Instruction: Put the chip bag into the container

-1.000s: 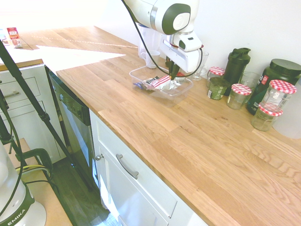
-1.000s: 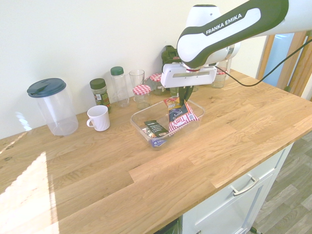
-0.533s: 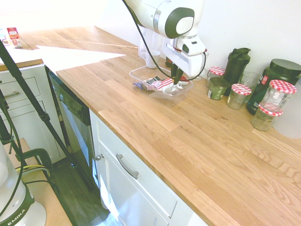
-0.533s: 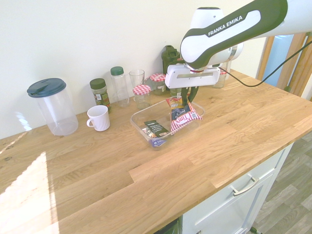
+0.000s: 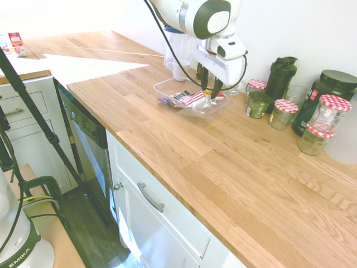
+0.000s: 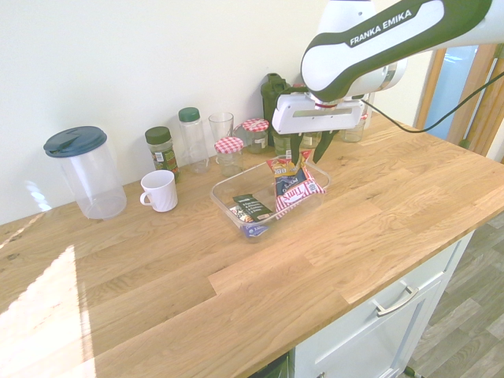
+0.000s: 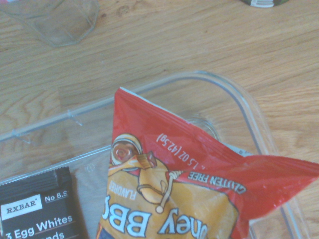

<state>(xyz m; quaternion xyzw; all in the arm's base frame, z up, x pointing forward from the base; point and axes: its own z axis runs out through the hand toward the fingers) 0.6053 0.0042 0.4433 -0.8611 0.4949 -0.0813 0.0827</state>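
The chip bag (image 6: 292, 187), red-and-white striped with a dark panel and an orange end, lies in the clear container (image 6: 234, 224), its orange end leaning against the far wall. My gripper (image 6: 307, 150) hangs just above that end, open, with its fingers apart and nothing between them. In the first exterior view the gripper (image 5: 211, 88) is over the far side of the container (image 5: 167, 85), with the chip bag (image 5: 192, 99) below it. The wrist view shows the chip bag (image 7: 169, 199) close up inside the container (image 7: 239, 99).
A small dark packet (image 6: 250, 207) lies in the container's near half. Behind it stand red-checked jars (image 6: 230, 153), a glass (image 6: 221, 126), spice bottles (image 6: 161, 150), a white mug (image 6: 160, 190) and a blue-lidded pitcher (image 6: 85, 173). More jars (image 5: 286, 111) and a dark shaker (image 5: 280, 75) stand beside it.
My gripper went from shut on the chip bag to open and rose a little. The bag dropped from my fingers and lies in the container.
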